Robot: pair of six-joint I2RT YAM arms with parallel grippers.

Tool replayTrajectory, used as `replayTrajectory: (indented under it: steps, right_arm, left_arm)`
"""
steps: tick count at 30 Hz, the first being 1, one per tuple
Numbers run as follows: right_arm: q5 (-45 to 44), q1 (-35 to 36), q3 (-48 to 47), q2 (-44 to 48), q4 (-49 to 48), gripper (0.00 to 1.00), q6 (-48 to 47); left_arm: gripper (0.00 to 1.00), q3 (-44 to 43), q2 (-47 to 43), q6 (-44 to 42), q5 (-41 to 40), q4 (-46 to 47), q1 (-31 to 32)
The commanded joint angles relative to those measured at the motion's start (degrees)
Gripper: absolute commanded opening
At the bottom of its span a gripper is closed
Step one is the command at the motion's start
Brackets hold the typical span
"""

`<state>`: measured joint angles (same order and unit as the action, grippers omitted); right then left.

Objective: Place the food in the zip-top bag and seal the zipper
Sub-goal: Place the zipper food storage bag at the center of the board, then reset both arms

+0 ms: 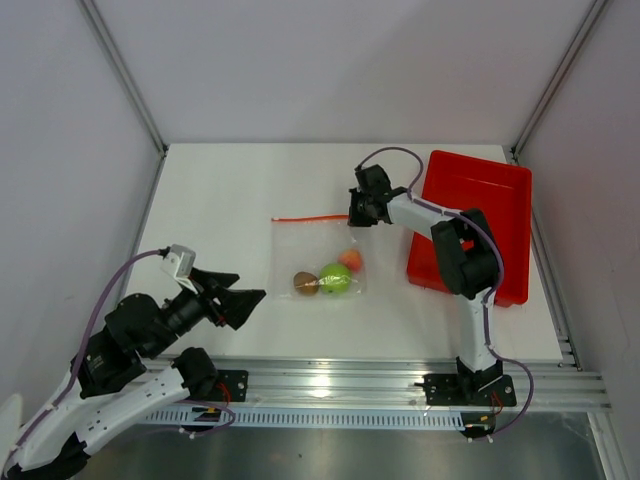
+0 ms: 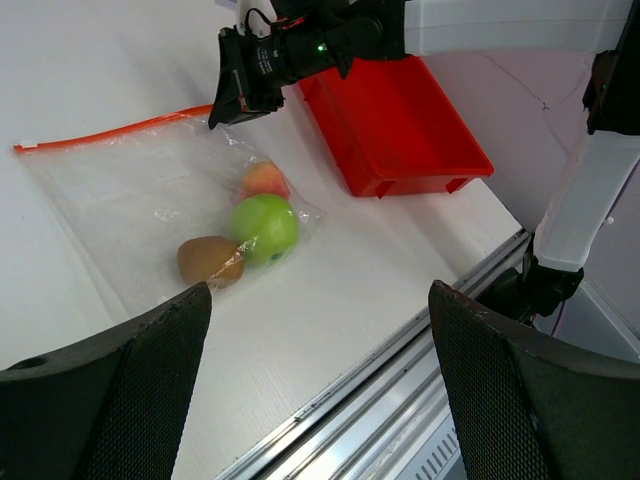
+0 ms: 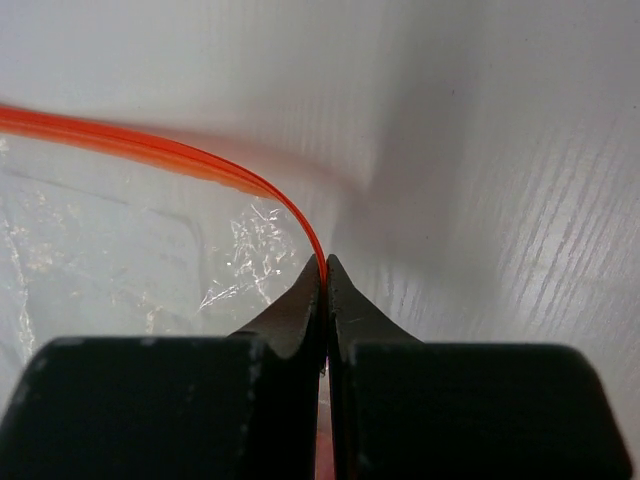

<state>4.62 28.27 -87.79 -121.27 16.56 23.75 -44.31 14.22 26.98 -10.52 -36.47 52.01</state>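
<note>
The green apple [image 1: 335, 279], peach-like fruit [image 1: 350, 260] and brown lump [image 1: 305, 283] lie inside the zip-top bag [image 1: 305, 245], bunched in its near right corner in the middle of the bench [image 1: 215, 190], so by the look of it only the zipper [image 1: 310, 217] remains. Your right pincer [image 3: 323, 265] is pressed together on the zipper's right end: hold that pinch firm and draw it level along the strip toward the left end. Your left pincer [image 1: 246, 290] hangs spread and empty off the bag's near left side; bring it down to pin the plastic so nothing slides.
</note>
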Motion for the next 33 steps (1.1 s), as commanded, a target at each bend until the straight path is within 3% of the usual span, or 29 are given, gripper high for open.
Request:
replayTrajectory:
  steps: [1,4,7,11,17,21,23,33]
  right_arm:
    - [-3.0,-0.1,-1.9,-0.1,-1.1,0.0,0.4]
    - [-4.6,-0.2,-2.7,-1.0,0.2,0.0,0.1]
    - [-8.0,-0.2,-4.0,-2.2,2.2,0.11,-0.8]
    - [-9.7,-0.1,-6.5,-3.5,5.4,0.43,-2.9]
    - [-12.7,-0.2,-10.6,-2.9,8.9,0.73,-6.3]
    - [-15.0,0.1,-12.8,-1.5,11.4,0.85,-8.6]
    - [-16.6,0.4,-12.3,1.4,12.2,0.99,-9.3]
    - [-22.6,4.2,13.1,27.2,7.3,0.99,-6.1]
  left_arm:
    - [0.9,0.6,0.7,0.7,1.8,2.8,0.1]
    - [0.9,0.9,1.2,1.0,2.2,3.3,0.1]
    - [0.9,1.4,1.3,1.5,2.7,3.9,0.1]
    - [0.91,1.5,1.5,2.0,3.6,4.4,0.1]
    - [0.91,1.9,1.3,3.0,3.4,4.1,0.1]
    - [0.93,2.0,1.5,3.5,2.7,3.6,0.1]
    - [0.95,2.1,2.7,3.9,3.0,3.5,0.1]
    - [0.99,1.7,14.2,4.0,4.5,9.3,0.0]
